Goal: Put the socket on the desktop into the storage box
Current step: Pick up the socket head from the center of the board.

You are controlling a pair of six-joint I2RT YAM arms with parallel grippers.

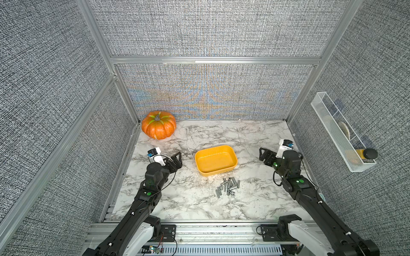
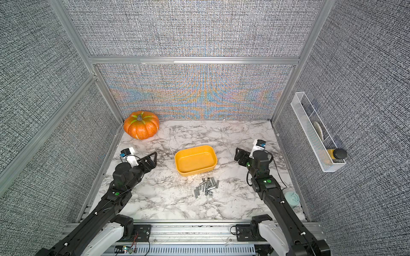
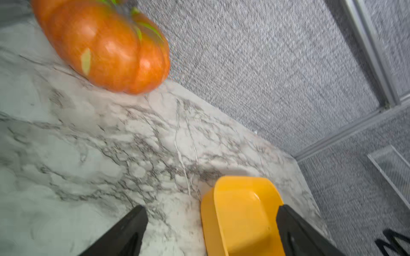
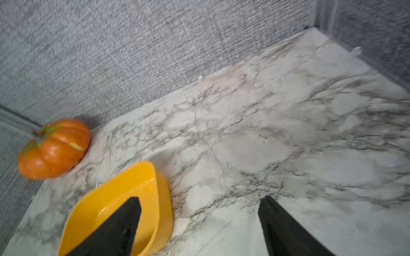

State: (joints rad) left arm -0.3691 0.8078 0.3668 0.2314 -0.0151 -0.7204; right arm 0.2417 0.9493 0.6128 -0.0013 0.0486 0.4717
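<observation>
At the near edge of the white, grey-veined marble-patterned bench [image 1: 188, 199] [image 2: 164, 199], a silver aluminium rail [image 1: 210, 230] carries both black arms. In a top view, a pale teal round item [image 2: 291, 198] sits at the near right bench edge, partly hidden by the right arm; can't tell what it is.

Next, centre-right: small grey metal cylindrical sockets [image 1: 228, 187] [image 2: 206, 188] in a loose pile, lying on the bench, several touching. Too small to count. The pile is just in front of the shallow yellow-orange plastic storage box [image 1: 219, 172] [image 2: 199, 171], outside it and near its front wall.

The box is rectangular with rounded corners and sits mid-bench, slightly skewed.

The left hand [image 1: 177, 160] [image 2: 153, 160] is left of the box, near but apart. In the left wrist view the hand [image 3: 210, 207] has its black fingers [image 3: 128, 228] spread wide, holding nothing.

The right hand [image 1: 264, 156] [image 2: 238, 155] is right of the box, farther off. In the right wrist view it [image 4: 200, 199] is also spread wide, fingers [image 4: 117, 228] holding nothing.

In the far left corner an orange ribbed pumpkin with green streaks [image 1: 158, 127] [image 2: 141, 127] [image 3: 99, 44] [image 4: 53, 148] rests by the grey woven back wall.

On the right wall a long white wire-mesh basket [image 1: 332, 124] [image 2: 310, 124] hangs above bench level, with a yellow black-capped bottle [image 1: 361, 153] [image 2: 332, 154] at its near end.
</observation>
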